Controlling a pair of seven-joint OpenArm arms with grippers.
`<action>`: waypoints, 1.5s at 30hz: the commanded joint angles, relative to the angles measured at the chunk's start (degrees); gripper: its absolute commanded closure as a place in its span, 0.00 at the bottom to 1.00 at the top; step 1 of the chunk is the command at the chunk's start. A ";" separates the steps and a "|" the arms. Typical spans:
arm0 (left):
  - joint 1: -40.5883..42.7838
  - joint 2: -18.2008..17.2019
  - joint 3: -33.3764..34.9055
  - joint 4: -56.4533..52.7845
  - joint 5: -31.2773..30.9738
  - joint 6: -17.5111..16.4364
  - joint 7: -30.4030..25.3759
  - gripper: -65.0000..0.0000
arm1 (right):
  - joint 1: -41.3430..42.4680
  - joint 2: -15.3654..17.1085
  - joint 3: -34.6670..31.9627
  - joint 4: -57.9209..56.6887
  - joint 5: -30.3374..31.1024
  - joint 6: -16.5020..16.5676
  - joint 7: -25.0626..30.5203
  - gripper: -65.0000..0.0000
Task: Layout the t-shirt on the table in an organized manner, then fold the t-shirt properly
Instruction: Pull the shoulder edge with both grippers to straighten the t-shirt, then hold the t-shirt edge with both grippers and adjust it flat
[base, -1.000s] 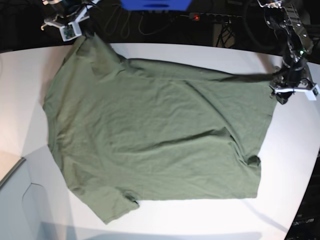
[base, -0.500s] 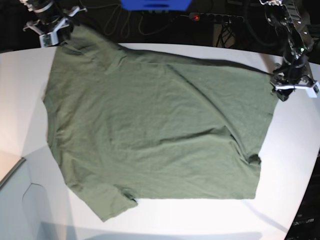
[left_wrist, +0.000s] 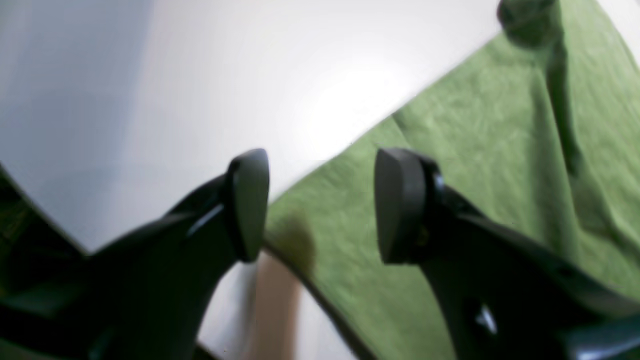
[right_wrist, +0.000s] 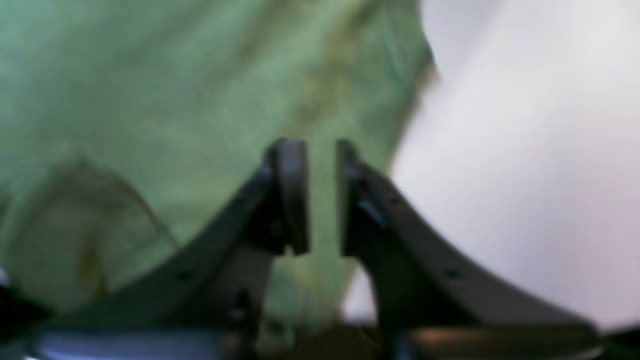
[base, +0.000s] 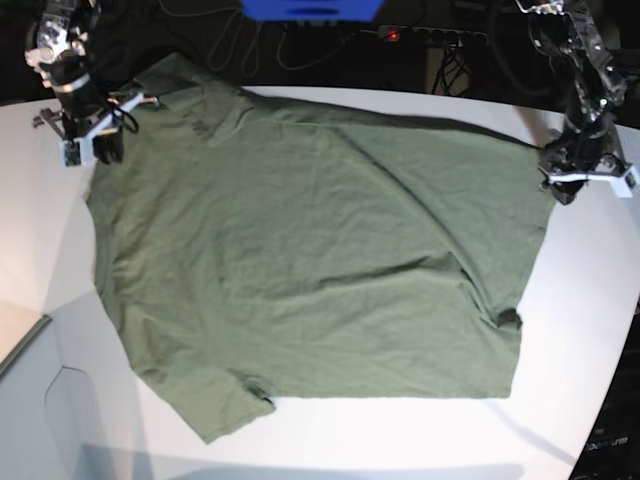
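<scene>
The olive-green t-shirt (base: 320, 250) lies spread nearly flat on the white table (base: 585, 330), with one sleeve at the front left and a corner reaching the far edge. At the shirt's right edge my left gripper (base: 565, 188) hovers open; in the left wrist view its gripper (left_wrist: 322, 205) has nothing between the fingers, and the t-shirt (left_wrist: 475, 150) edge lies beneath on the table (left_wrist: 200, 75). My right gripper (base: 88, 148) is at the shirt's far-left edge. In the blurred right wrist view its gripper (right_wrist: 322, 200) shows jaws nearly together above the t-shirt (right_wrist: 150, 100), pinching nothing visible.
Beyond the table's far edge are a blue object (base: 310, 8), a power strip with a red light (base: 392, 35) and dark cables. A grey panel (base: 30, 400) sits at the front left. The table's curved edge runs down the right side.
The right gripper has moved from beyond the far-left corner down to the shirt's left edge, opening briefly and closing again. The shirt's far-left corner now lies spread out. The left arm held still.
</scene>
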 joint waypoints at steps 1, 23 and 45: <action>-0.41 -0.58 0.51 -0.04 -0.32 -0.04 -1.07 0.50 | 1.79 0.59 -0.02 -0.83 0.60 0.80 1.10 0.99; 0.03 -1.63 0.78 -14.55 -0.50 0.05 -1.25 0.50 | 30.27 11.23 -0.19 -40.04 0.51 1.59 1.54 1.00; 6.10 8.21 -2.65 12.00 0.03 0.05 -0.63 0.50 | 26.75 12.72 -4.59 -22.72 0.51 1.41 1.10 1.00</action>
